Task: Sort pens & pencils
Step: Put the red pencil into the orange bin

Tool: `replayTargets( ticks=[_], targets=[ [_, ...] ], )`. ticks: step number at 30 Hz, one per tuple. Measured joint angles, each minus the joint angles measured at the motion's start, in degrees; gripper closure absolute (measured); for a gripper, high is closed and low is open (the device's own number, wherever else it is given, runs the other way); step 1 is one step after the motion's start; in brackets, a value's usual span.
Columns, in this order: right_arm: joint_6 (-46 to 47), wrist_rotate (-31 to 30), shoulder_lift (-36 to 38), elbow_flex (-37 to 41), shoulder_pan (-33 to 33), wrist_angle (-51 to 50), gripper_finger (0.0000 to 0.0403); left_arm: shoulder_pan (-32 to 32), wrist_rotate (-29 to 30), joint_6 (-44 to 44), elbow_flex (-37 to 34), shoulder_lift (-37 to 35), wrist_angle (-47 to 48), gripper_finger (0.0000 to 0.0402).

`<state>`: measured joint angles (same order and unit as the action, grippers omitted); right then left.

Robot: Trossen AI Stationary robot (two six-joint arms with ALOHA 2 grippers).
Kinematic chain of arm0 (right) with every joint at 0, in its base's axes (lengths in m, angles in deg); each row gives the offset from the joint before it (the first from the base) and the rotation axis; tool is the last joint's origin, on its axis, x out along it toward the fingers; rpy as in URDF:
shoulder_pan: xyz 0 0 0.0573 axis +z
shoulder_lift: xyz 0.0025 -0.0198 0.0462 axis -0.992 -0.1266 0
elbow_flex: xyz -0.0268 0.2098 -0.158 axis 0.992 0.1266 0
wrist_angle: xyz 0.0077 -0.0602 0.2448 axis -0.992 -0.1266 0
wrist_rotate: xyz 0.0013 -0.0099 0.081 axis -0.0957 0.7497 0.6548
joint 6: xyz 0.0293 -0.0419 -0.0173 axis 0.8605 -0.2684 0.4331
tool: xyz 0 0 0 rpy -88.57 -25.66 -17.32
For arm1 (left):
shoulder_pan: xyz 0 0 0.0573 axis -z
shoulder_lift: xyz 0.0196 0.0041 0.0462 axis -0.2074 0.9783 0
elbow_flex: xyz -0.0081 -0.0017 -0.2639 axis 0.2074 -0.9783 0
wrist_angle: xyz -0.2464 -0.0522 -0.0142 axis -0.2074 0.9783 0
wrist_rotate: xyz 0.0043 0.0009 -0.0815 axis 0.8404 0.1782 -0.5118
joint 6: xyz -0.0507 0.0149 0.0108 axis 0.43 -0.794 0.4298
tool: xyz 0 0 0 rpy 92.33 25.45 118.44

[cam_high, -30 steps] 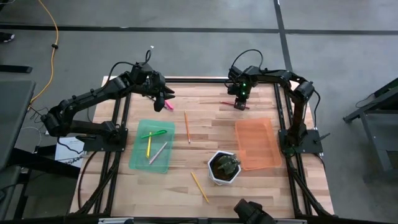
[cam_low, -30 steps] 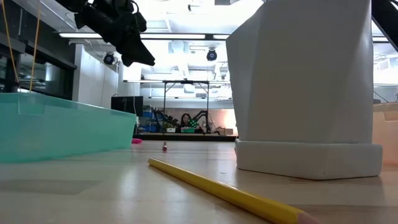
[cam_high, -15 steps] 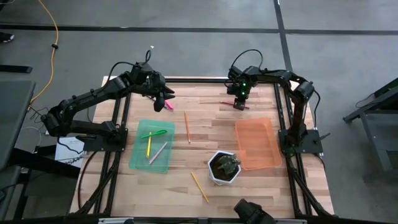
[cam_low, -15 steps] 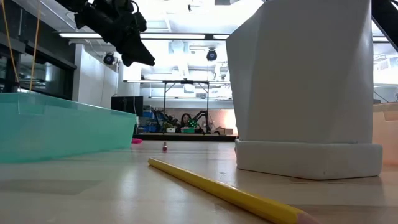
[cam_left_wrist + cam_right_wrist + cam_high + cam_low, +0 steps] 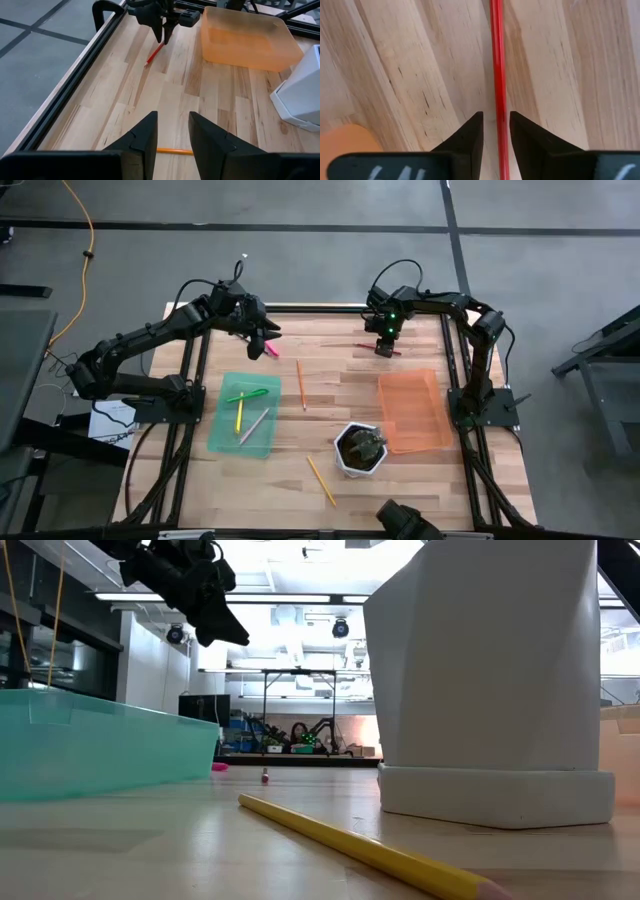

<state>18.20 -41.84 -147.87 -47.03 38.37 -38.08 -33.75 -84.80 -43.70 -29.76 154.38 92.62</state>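
My right gripper is open, low over the far part of the table. The red-brown pencil lies flat on the wood and runs lengthwise through the gap between its fingers, with a sliver of space on each side. My left gripper is open and hangs above the table, over the pink pen. An orange pencil lies mid-table and a yellow-orange pencil near the front. Green, yellow and grey pens lie in the green tray.
An empty orange tray sits on the table's right side, and a white pot with a plant stands near the front centre. Black frame rails run along the table's left, right and far edges. The orange pencil lies on the wood between the two trays.
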Motion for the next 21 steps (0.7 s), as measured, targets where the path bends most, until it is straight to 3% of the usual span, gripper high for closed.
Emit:
replayTargets(
  ticks=[21],
  targets=[
    [1.4, -1.2, -0.1, 0.0, -0.3, -0.2, 0.0309, 0.0, -0.1, 0.0, 0.0, 0.0, 0.0, 0.0305]
  ],
)
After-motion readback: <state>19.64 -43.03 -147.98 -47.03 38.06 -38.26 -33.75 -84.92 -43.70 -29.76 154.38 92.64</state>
